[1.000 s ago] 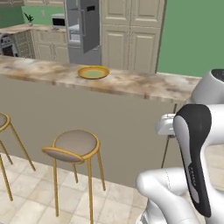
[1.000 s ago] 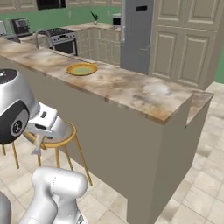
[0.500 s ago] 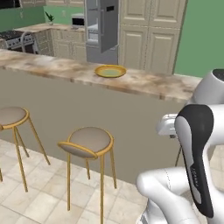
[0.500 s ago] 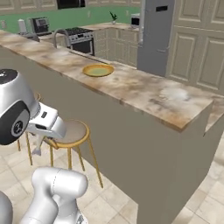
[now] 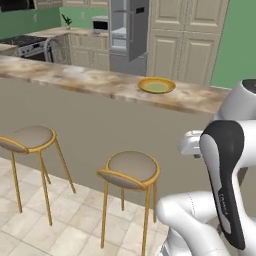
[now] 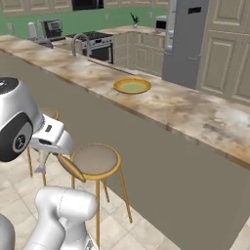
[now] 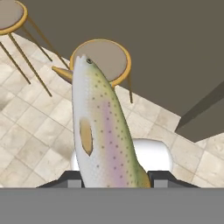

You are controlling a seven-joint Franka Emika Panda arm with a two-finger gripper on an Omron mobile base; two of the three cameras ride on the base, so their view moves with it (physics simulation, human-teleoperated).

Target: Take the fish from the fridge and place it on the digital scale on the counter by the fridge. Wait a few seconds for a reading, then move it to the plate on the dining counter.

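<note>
The fish [image 7: 103,131], pale with a speckled pink-green flank, stands between my gripper's [image 7: 116,178] fingers, head pointing away; the gripper is shut on it, low in front of the dining counter's plain side. The golden-yellow plate [image 5: 156,85] [image 6: 132,86] lies on the dining counter [image 5: 75,80] [image 6: 195,110], above and beyond the hand. The grey fridge [image 5: 129,35] [image 6: 188,41] stands behind it with its door ajar. The counter [image 5: 65,32] beside the fridge runs along the back wall. The digital scale is out of view.
Two gold-legged stools [image 5: 131,170] [image 5: 27,139] stand against the dining counter's front; one stool [image 7: 103,57] is right under the fish's head. A toaster oven [image 5: 101,23] and stove [image 6: 95,41] sit at the back. Tiled floor lies below.
The base has driven, so both base views have shifted: the dining counter, plate and stools now sit further right and nearer. The fish stays in the gripper.
</note>
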